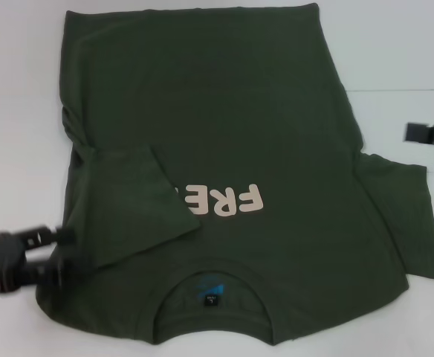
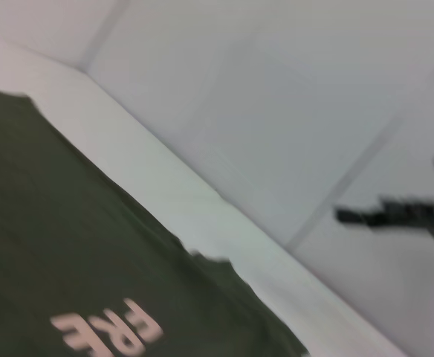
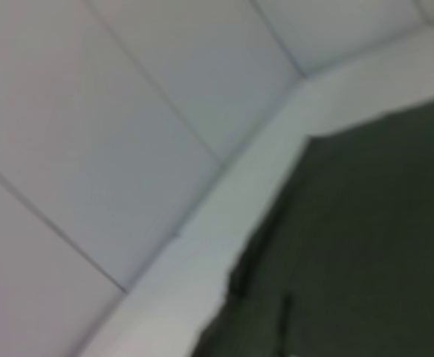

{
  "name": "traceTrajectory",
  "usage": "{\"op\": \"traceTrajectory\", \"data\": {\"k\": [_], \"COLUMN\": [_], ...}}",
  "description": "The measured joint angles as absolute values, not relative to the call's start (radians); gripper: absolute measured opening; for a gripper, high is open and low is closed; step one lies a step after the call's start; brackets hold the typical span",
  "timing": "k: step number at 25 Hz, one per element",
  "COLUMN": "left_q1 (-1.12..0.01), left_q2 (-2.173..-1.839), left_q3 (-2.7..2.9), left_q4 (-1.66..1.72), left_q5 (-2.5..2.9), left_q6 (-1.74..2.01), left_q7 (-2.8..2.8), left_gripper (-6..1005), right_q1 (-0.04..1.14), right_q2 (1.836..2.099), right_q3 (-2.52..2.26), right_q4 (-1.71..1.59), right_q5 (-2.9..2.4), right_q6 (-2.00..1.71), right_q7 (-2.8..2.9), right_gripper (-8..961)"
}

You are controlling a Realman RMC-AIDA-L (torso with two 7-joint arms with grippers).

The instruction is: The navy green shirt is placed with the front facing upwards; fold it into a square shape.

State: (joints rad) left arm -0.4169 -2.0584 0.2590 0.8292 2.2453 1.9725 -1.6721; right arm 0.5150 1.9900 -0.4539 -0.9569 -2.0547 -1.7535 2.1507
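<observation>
Now, navy green shirt (image 1: 232, 149) spread flat, left gripper (image 1: 50, 260) open above its near-left edge

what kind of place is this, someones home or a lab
Probably a lab or test bench, not a home: the navy green shirt lies on a bare white table, plain pale panelled walls stand behind it, and the left pincer is above the shirt's edge.

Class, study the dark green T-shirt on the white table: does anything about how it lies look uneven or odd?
Yes. The dark olive-green cotton T-shirt is lopsided: its sleeve on the robot's left is folded inward, covering part of the pale lettering, while the opposite sleeve lies spread flat on the white table. The left gripper is by the folded side.
</observation>
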Motion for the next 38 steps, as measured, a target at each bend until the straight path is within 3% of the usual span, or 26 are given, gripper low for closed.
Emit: {"op": "traceTrajectory", "data": {"k": [9, 12, 16, 22, 38], "left_q1": [-0.409, -0.402, -0.396, -0.396, -0.394], "left_q2": [-2.068, -2.077, -2.091, -2.098, -2.111], "left_q3": [0.291, 0.313, 0.351, 0.358, 0.359], "left_q4": [0.834, 0.830, 0.830, 0.826, 0.825], "left_q5": [2.321, 2.332, 2.333, 2.330, 2.324], "left_q6": [2.005, 2.008, 1.999, 1.994, 1.986], "left_q7": [-1.563, -1.522, -1.486, -1.464, -1.433], "left_gripper": [921, 921, 921, 921, 921], "right_q1": [0.607, 0.618, 0.624, 0.635, 0.708], "right_q2": [1.867, 1.853, 1.855, 1.880, 1.899], "right_q3": [-0.488, -0.491, -0.510, -0.545, -0.558], "right_q4": [-1.085, -1.086, -1.071, -0.993, -0.727], "right_q5": [-2.496, -2.569, -2.644, -2.686, -2.706], "right_q6": [-1.785, -1.784, -1.760, -1.655, -1.423], "right_q7": [2.583, 2.626, 2.646, 2.652, 2.662], "right_gripper": [857, 857, 857, 856, 856]}}
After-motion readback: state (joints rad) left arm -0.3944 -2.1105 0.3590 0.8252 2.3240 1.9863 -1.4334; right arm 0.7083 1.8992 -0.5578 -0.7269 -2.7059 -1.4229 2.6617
